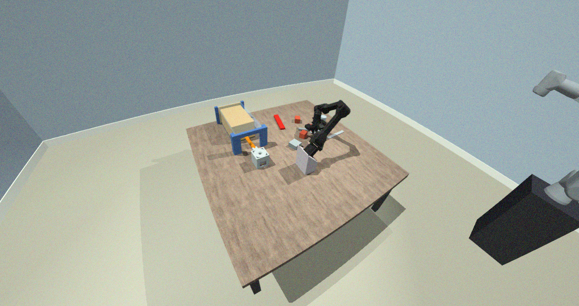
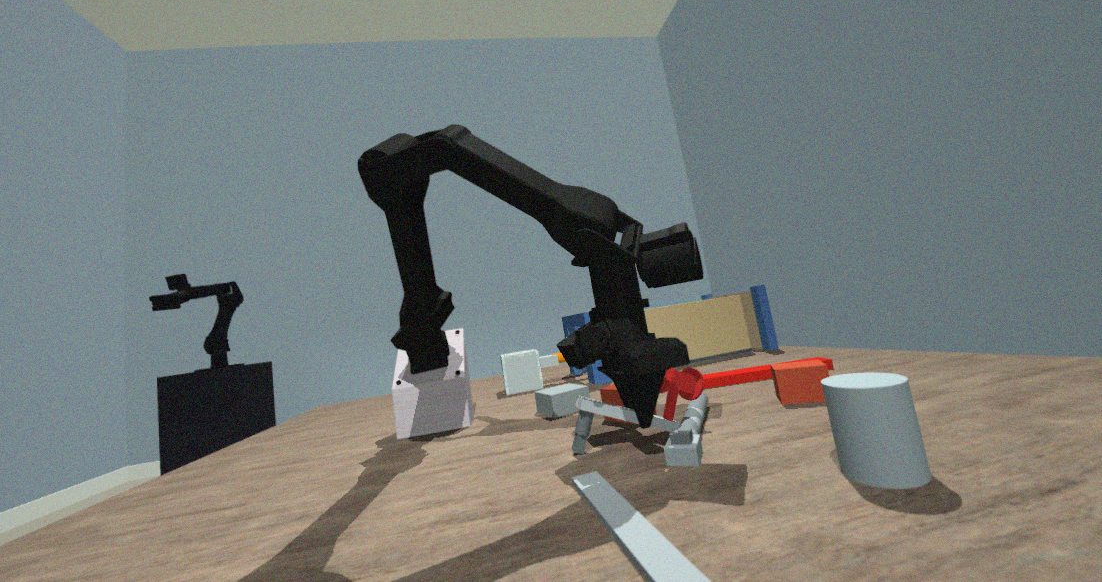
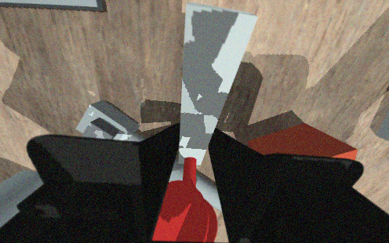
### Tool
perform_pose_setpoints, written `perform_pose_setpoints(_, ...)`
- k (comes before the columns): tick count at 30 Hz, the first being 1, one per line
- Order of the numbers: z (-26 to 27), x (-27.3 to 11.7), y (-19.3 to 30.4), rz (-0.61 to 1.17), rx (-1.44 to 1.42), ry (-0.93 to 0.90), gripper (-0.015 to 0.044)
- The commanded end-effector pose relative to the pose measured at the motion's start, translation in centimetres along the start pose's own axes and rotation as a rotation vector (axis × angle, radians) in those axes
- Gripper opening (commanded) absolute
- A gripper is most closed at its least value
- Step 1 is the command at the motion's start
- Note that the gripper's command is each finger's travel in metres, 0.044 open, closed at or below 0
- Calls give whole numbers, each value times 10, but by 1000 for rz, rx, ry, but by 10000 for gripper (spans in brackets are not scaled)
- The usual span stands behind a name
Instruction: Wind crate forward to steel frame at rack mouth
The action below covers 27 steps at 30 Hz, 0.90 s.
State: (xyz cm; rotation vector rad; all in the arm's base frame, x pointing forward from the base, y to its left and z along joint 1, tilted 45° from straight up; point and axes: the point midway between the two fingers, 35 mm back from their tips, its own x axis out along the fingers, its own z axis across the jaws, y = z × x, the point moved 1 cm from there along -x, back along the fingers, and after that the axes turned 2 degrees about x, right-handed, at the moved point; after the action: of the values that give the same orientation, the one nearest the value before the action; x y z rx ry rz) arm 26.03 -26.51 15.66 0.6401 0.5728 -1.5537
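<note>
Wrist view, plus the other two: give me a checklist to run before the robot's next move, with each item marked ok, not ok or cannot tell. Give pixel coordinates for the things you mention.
1. Gripper (image 1: 310, 126) (image 2: 645, 423) (image 3: 194, 129) fingers either side of the grey crank (image 2: 612, 410) (image 3: 202, 78): ok.
2. Firm grip on it: cannot tell; contact is not clear.
3. Crank's key in the winch (image 1: 260, 163) (image 2: 521, 372): not ok; the crank is away from it.
4. Winch's top hole (image 1: 259, 153) uncovered: ok.
5. Crate (image 1: 236, 118) (image 2: 697, 328) sitting flat: ok, as far as visible.
</note>
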Motion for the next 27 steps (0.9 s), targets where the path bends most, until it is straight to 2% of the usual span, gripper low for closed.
perform_pose_setpoints(1, 1, 0, 0, 0, 2, -3, 58)
perform_pose_setpoints(2, 1, 0, 0, 0, 2, -3, 52)
perform_pose_setpoints(4, 1, 0, 0, 0, 2, -3, 0)
perform_pose_setpoints(9, 0, -9, 2, -6, 3, 3, 0)
perform_pose_setpoints(17, 0, -117, 2, -69, 0, 4, 0)
perform_pose_setpoints(27, -2, -119, 4, -67, -31, 7, 0)
